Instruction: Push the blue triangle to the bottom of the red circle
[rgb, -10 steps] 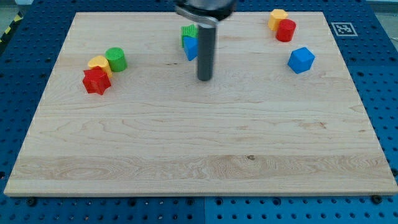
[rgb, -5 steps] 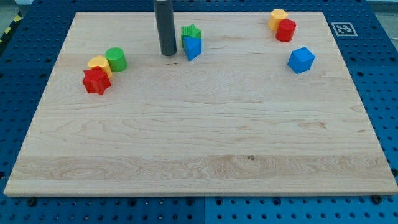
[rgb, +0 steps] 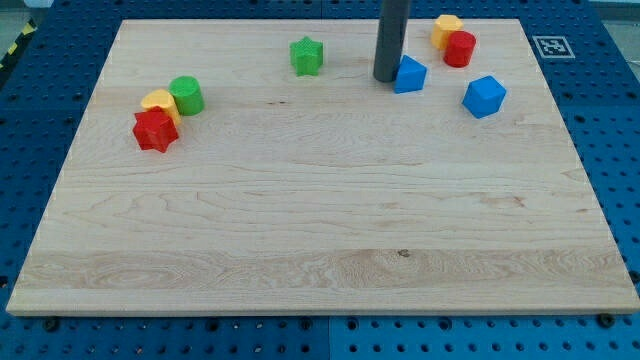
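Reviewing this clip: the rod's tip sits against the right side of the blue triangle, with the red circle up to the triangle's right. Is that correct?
Not quite. In the camera view my tip sits against the left side of the blue triangle, not its right. The rest holds: the red circle is up to the triangle's right.

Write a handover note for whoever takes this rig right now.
My tip sits against the left side of the small blue triangle block.
The red circle block is near the view's top right, touching a yellow block.
Done: the blue triangle is clear of the green star block, now left of and slightly below the red circle.
Left: push it further right until it lies directly below the red circle.
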